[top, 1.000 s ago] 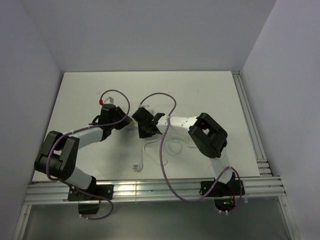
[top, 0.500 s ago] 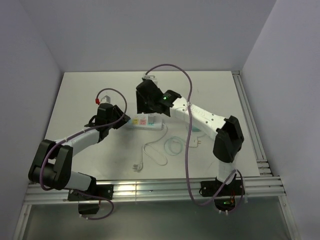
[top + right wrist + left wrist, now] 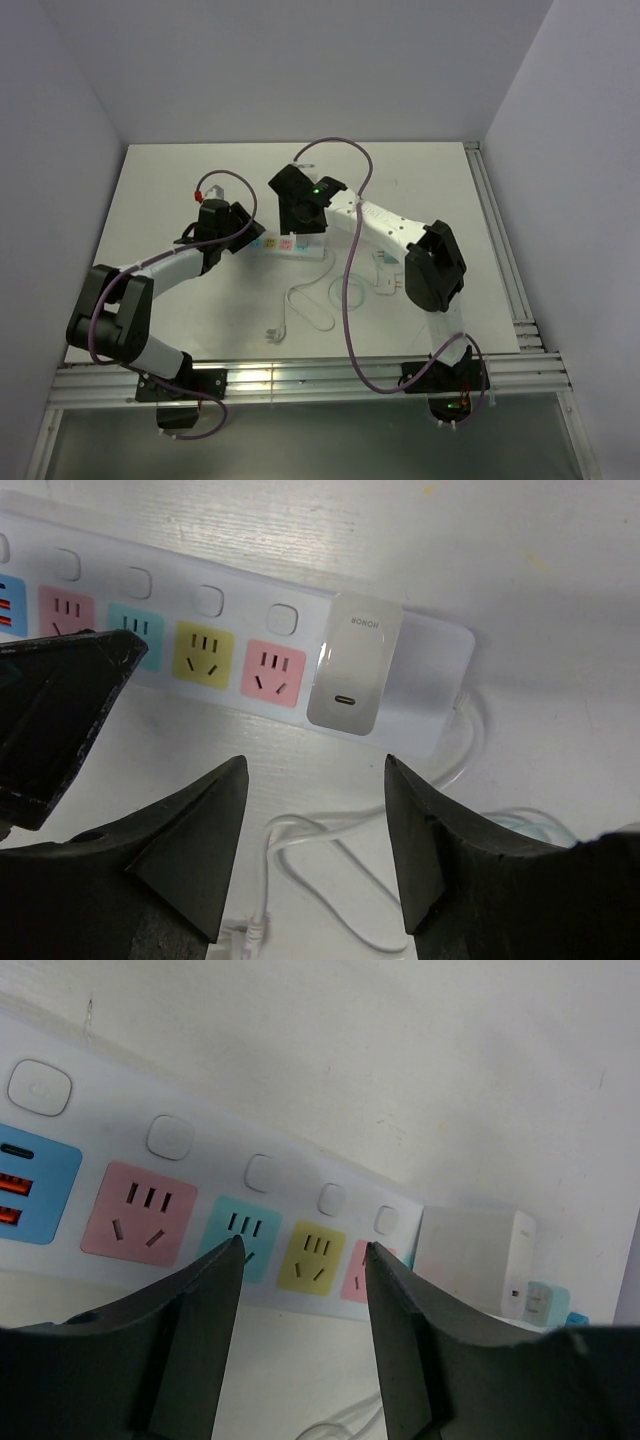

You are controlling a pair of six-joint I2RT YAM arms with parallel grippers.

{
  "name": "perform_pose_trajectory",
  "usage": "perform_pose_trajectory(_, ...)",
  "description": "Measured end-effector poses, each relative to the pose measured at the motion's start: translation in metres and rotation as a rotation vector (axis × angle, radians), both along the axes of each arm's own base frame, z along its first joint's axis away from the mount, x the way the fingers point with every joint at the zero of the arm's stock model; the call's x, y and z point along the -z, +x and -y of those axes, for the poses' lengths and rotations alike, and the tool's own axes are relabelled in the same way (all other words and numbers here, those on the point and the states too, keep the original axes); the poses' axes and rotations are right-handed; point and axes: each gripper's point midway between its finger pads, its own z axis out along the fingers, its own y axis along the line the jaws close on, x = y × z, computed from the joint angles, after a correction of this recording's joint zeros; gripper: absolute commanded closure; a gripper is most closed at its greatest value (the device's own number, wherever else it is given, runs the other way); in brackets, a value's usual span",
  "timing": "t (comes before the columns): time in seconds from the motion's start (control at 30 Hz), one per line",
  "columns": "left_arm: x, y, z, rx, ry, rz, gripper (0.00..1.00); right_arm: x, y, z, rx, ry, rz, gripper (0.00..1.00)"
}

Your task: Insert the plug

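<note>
While the left gripper and the right gripper hover spread over the power strip, holding nothing, the strip lies near the middle of the white counter, well apart from its edges. The white plug sits in the strip's end socket, and a loose white cable lies on the near side. Pale walls close three sides, and a metal rail runs along the right edge.

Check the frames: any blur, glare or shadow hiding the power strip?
Top external: even light, the power strip small but unshadowed; glare only on the front rail. Left wrist: sockets sharp, the near fingers dark with little detail. Right wrist: strip and white charger sharp, a slight sheen along the charger's left edge, no blur.
</note>
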Motion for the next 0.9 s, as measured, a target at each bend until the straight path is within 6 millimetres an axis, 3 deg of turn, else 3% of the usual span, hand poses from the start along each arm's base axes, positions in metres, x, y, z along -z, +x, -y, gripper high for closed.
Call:
perform_pose_trajectory(0.4, 0.016, 0.001, 0.000, -0.003, 0.005, -0.034, 0.51, 0.026, 0.017, 0.005, 0.055, -0.016, -0.056, 0.42)
perform_pose_trajectory(0.63, 0.020, 0.002, -0.002, -0.006, 0.007, -0.042, 0.49, 0.043, 0.026, 0.008, 0.075, -0.018, -0.085, 0.56)
perform_pose_trajectory(0.73, 0.019, 0.002, -0.002, -0.007, 0.007, -0.041, 0.48, 0.043, 0.028, 0.008, 0.078, -0.019, -0.084, 0.71)
perform_pose_trajectory(0.83, 0.019, 0.003, -0.002, -0.008, 0.006, -0.037, 0.45, 0.044, 0.030, 0.008, 0.084, -0.022, -0.082, 0.97)
perform_pose_trajectory(0.9, 0.018, 0.003, -0.002, -0.009, 0.006, -0.035, 0.45, 0.044, 0.030, 0.008, 0.085, -0.023, -0.082, 1.00)
